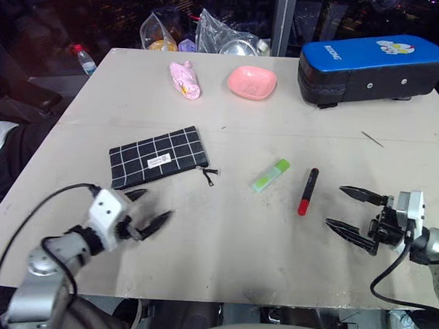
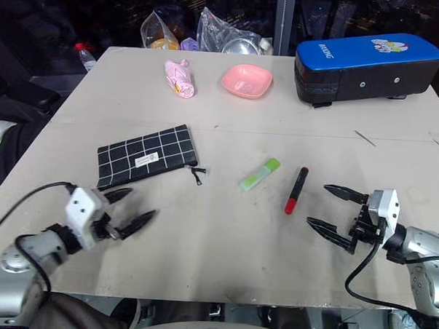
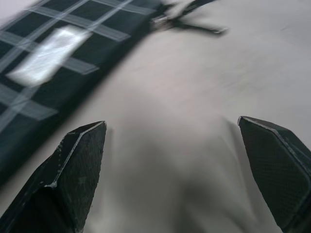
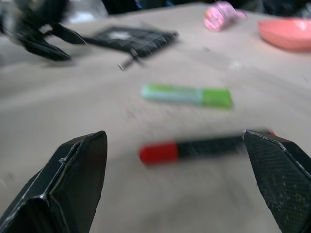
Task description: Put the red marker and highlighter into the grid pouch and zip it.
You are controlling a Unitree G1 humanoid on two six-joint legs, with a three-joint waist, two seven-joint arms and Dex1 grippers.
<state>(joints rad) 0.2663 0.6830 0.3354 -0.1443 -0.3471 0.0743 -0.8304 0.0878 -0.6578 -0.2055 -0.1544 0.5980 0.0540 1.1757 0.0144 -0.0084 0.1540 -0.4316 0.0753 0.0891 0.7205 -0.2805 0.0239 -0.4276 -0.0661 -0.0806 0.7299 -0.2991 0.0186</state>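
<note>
Progress on the task is nil as far as can be judged: one red marker [image 1: 308, 191] and one highlighter [image 1: 271, 175] lie loose on the table [image 1: 223, 237], side by side but apart, the marker to the right of the highlighter, both right of centre. One grid pouch [image 1: 158, 157] lies flat left of centre, well apart from both pens, its zipper pull [image 1: 207, 176] trailing from its right end; whether the zipper is open cannot be told. Remaining steps, by this reading: pick up each pen, insert both into the pouch, close the zipper. Right gripper [image 1: 353, 210] hovers just right of the marker, jaws spread wide and holding nothing, aimed toward it. Left gripper [image 1: 150, 209] hovers near the near edge of the pouch, jaws likewise spread and empty. Further out, along the far side of the table: one pink bowl [image 1: 251, 81], one pink soft toy [image 1: 185, 79], one large blue-topped case [image 1: 373, 68].
</note>
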